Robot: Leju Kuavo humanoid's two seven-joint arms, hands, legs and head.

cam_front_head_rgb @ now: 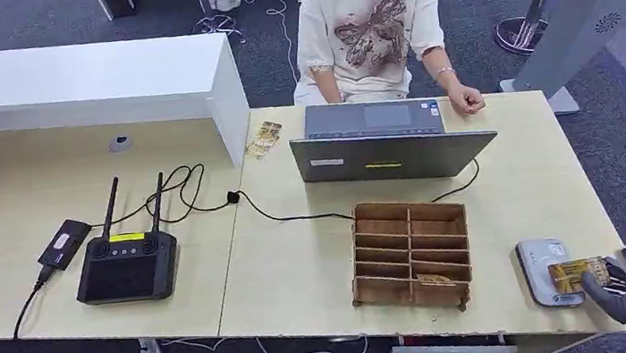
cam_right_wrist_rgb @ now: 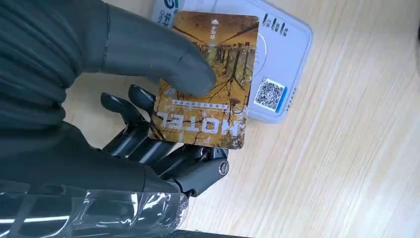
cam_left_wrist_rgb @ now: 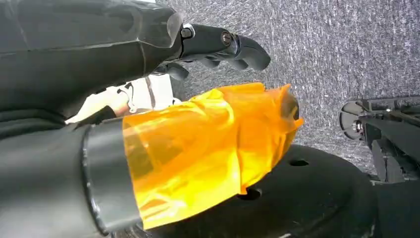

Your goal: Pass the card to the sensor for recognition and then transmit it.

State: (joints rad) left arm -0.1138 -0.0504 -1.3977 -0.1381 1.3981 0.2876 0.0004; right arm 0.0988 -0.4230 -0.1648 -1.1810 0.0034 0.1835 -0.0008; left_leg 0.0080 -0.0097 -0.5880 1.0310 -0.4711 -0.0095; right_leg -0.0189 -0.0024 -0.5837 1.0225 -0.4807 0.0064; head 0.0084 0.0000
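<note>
Your right robot hand (cam_right_wrist_rgb: 148,119) pinches the card (cam_right_wrist_rgb: 210,79), the thick thumb pressed on its printed face and the darker fingers (cam_right_wrist_rgb: 143,144) under it. The card carries an autumn tree picture and the word HOTEL. It is held flat over the sensor (cam_right_wrist_rgb: 277,59), a white, rounded pad with a QR sticker, covering much of the pad's top; you cannot tell whether card and pad touch. In the head view you see that hand (cam_front_head_rgb: 616,292) at the table's (cam_front_head_rgb: 303,268) near right corner, with the card (cam_front_head_rgb: 578,274) above the sensor (cam_front_head_rgb: 542,270) just beside the table's right edge.

Your left robot hand (cam_left_wrist_rgb: 218,49) hangs above grey carpet, its thumb wrapped in orange tape, its dark fingers open and holding nothing.

Out from the sensor, toward the middle of the near edge, stands a wooden slotted organizer (cam_front_head_rgb: 409,255) with one card lying in a near slot. Behind it an open laptop (cam_front_head_rgb: 386,140) faces a seated person (cam_front_head_rgb: 372,25) at the far edge, whose hand rests on the table. A black controller with two antennas (cam_front_head_rgb: 128,262) and a small black device (cam_front_head_rgb: 63,243) lie toward the left, joined by cables.
</note>
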